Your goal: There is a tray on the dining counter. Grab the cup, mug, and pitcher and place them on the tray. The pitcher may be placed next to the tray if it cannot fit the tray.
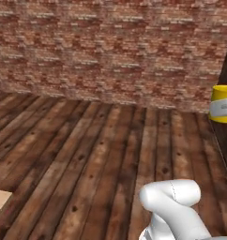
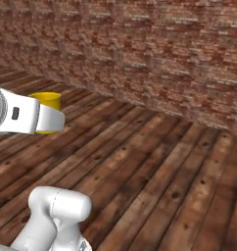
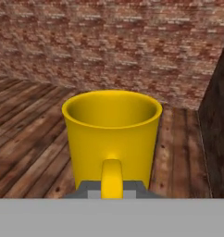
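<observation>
Up close, glossy golden-yellow mug [image 3: 112,134] – round, open-mouthed, loop handle clenched in pincer [image 3: 112,190], rough brick wall [image 3: 114,41] behind

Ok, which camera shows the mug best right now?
The hand view: the mug sits whole and close, open mouth up, handle toward the camera, held in the claw. The left base view catches only its edge at the right border; in the right base view the arm covers most of it.

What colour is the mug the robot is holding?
The mug is golden yellow all over, handle too. The hand view shows it best.
</observation>
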